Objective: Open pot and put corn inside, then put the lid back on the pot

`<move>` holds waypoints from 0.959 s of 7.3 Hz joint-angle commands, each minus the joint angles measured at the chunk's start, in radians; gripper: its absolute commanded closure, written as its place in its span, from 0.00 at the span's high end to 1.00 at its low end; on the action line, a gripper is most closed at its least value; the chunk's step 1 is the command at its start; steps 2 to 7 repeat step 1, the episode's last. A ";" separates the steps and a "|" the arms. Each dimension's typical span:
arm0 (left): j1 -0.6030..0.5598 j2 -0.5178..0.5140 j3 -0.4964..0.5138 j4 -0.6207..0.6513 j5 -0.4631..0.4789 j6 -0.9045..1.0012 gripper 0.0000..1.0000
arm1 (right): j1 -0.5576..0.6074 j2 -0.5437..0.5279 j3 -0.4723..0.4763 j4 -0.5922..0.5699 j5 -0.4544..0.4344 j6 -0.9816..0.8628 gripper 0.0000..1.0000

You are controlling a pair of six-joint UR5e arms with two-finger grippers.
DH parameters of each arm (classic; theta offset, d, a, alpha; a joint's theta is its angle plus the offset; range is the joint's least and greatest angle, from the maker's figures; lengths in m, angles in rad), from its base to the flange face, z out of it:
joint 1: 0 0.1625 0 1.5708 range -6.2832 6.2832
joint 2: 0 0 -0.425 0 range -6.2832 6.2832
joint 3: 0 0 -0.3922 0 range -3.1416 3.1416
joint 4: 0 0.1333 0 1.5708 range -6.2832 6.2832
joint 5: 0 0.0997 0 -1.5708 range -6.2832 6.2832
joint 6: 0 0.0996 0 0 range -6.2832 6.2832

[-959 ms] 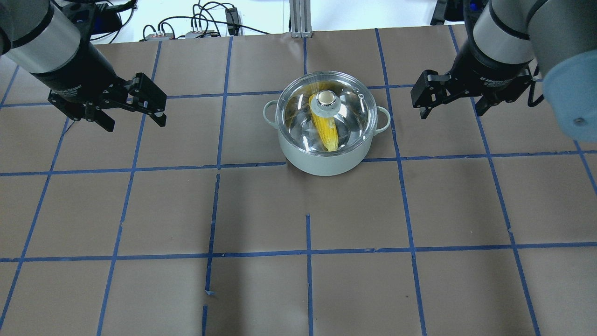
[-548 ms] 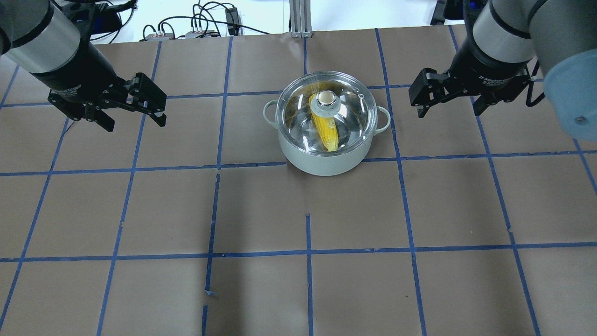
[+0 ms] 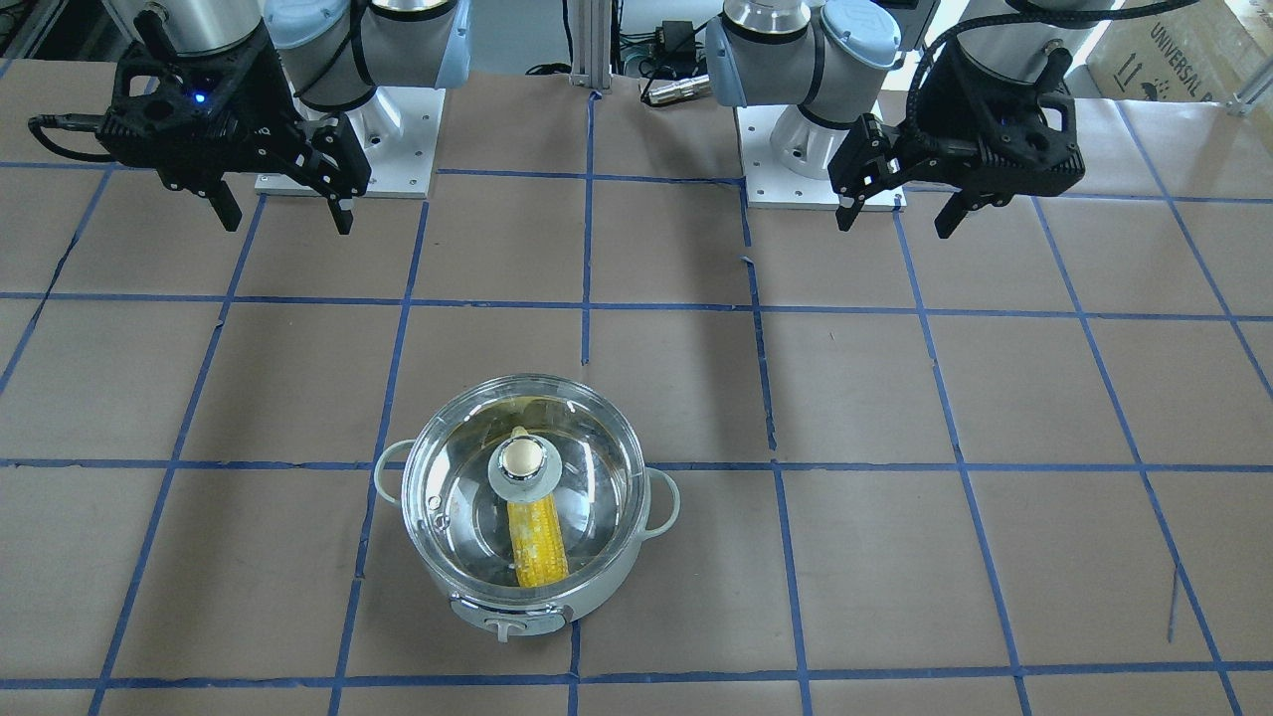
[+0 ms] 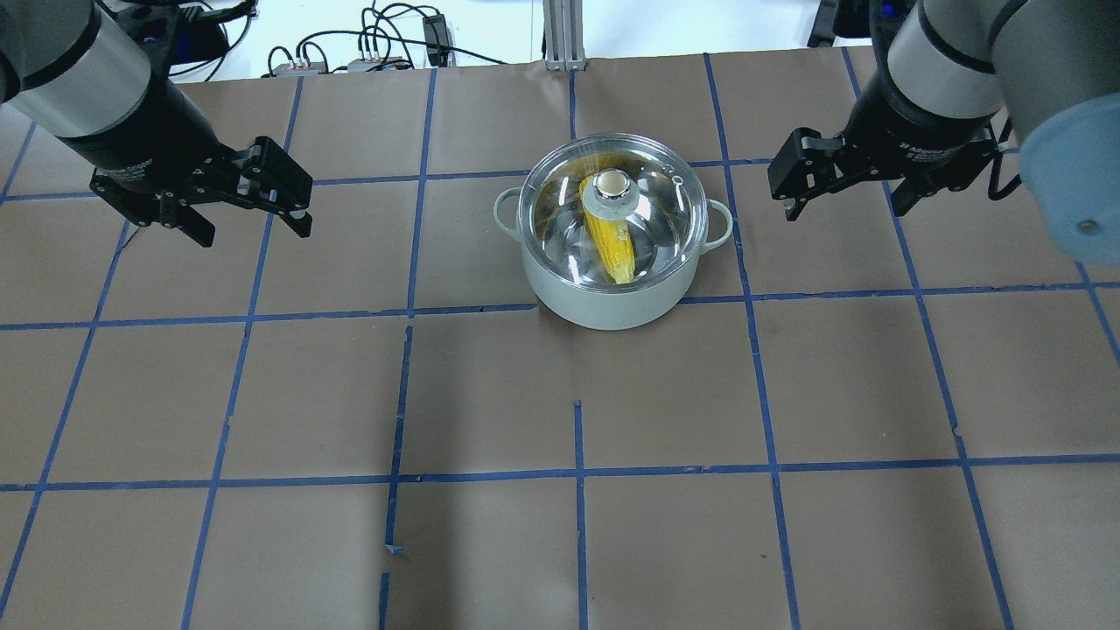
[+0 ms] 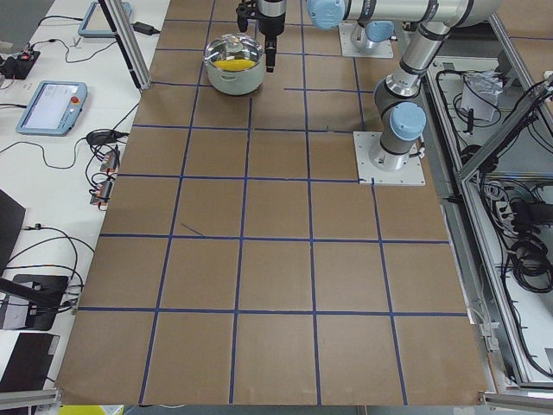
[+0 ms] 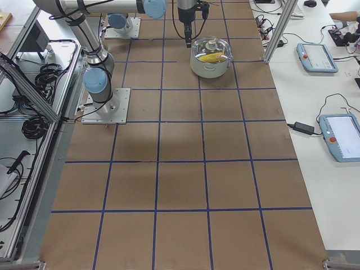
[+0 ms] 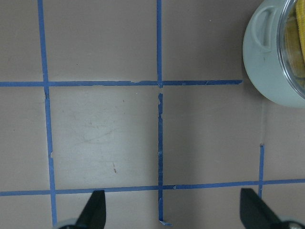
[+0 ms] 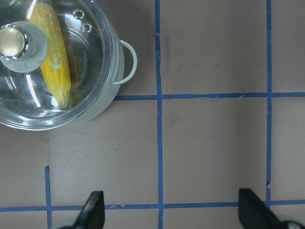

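Observation:
The pale grey-white pot stands on the table, a little beyond its middle. The clear glass lid with the beige-gold knob sits closed on it. The yellow corn lies inside, seen through the glass. My left gripper hangs open and empty well to the pot's left. My right gripper hangs open and empty to its right. The front-facing view shows the pot, lid and corn. The right wrist view shows the lid and corn. The left wrist view catches the pot's side.
The table is covered in brown paper with a grid of blue tape lines. Cables and small boxes lie beyond the far edge. The arm bases stand at the robot's side of the table.
The right gripper has opened very slightly. The left gripper, pot, lid and corn have not moved.

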 commanded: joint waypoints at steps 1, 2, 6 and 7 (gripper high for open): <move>0.000 0.000 0.000 0.000 0.000 0.003 1.00 | 0.000 0.000 -0.001 0.001 -0.001 -0.003 0.99; 0.000 0.000 0.000 0.000 0.000 0.003 1.00 | 0.000 0.000 -0.001 0.001 -0.001 -0.003 0.99; 0.000 0.000 0.000 0.000 0.000 0.003 1.00 | 0.000 0.000 -0.001 0.001 -0.001 -0.003 0.99; 0.000 0.000 0.000 0.000 0.000 0.003 1.00 | 0.000 0.000 -0.001 0.001 -0.001 -0.003 0.99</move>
